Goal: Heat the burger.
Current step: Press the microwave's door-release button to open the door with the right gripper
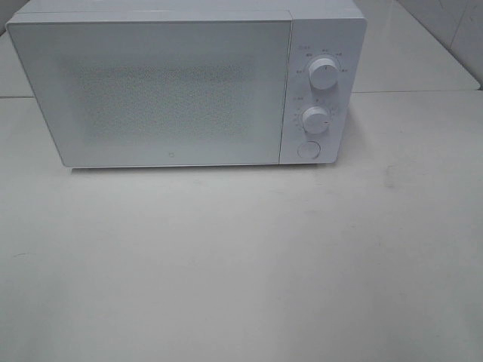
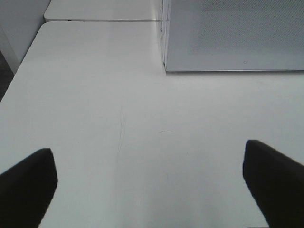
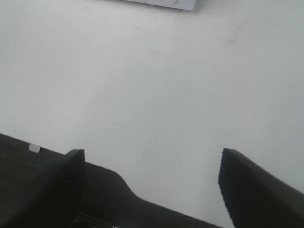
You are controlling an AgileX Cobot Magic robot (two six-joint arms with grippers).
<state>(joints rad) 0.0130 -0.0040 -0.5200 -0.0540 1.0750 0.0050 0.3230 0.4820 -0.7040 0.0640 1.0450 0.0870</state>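
White surface (image 1: 241,264) carries a shut microwave (image 1: 151,90), the burger nowhere in view, perhaps inside, while left claw (image 2: 148,152) and right claw (image 3: 151,153) gape empty, so I'd pinch the lower knob (image 1: 315,120) squarely before turning.

left gripper (image 2: 148,151): tapered matte-black fingers (image 2: 28,183) noted | right gripper (image 3: 151,153): ribbed black pads (image 3: 71,183) noted | black housing (image 3: 118,204): small white tag (image 3: 34,147) noted

Flat cool light, washed-out white table (image 1: 241,264), faint shadow beneath microwave (image 1: 173,90), near fingers (image 2: 26,185) dark and blurred
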